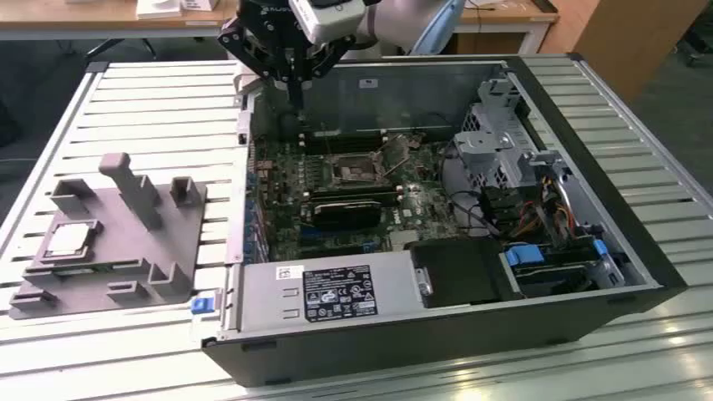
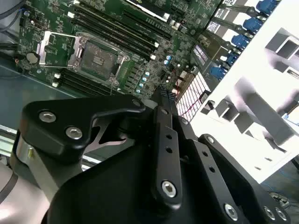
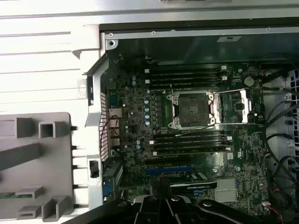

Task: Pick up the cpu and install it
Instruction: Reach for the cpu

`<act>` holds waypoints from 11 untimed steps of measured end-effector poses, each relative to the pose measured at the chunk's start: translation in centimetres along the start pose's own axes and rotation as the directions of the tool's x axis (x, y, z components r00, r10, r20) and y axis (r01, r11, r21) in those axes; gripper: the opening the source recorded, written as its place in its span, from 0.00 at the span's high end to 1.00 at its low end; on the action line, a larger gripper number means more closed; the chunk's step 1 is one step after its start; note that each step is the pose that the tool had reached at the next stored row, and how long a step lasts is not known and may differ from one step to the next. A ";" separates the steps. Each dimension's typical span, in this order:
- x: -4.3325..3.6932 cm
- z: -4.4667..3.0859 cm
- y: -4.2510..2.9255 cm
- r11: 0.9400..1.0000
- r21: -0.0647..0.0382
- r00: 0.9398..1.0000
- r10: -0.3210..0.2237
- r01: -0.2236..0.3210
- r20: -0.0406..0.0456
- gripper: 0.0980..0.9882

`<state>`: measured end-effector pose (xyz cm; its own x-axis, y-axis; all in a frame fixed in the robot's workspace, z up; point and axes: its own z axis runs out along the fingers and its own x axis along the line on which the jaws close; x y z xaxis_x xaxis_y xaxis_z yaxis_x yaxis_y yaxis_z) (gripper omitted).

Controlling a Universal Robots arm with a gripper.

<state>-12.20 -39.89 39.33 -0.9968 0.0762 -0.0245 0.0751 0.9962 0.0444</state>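
The gripper (image 1: pixel 296 100) hangs over the far edge of the open case (image 1: pixel 446 351), at about 11 o'clock from the socket (image 1: pixel 356 171) in the exterior view. Its fingers (image 1: pixel 296 88) are drawn narrow, tips together, with nothing between them. The cpu (image 1: pixel 69 238) lies flat in a grey holder (image 1: pixel 123 288) on the slatted surface (image 1: pixel 145 109). It is well apart from the gripper, at about 8 o'clock from the case in the exterior view. The socket is bare, with its bracket (image 1: pixel 398 150) swung up. Both wrist views show it open among the memory slots.
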 end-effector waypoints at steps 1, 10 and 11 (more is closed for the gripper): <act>0.00 0.00 0.00 1.000 0.000 1.000 0.000 0.000 0.000 0.99; 1.16 -0.03 -0.09 1.000 0.000 1.000 0.000 0.000 0.000 0.99; 1.34 -0.03 -0.10 1.000 0.000 1.000 0.000 0.000 0.000 0.99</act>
<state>-13.54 -39.89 39.33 -0.9968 0.0763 -0.0245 0.0751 0.9962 0.0444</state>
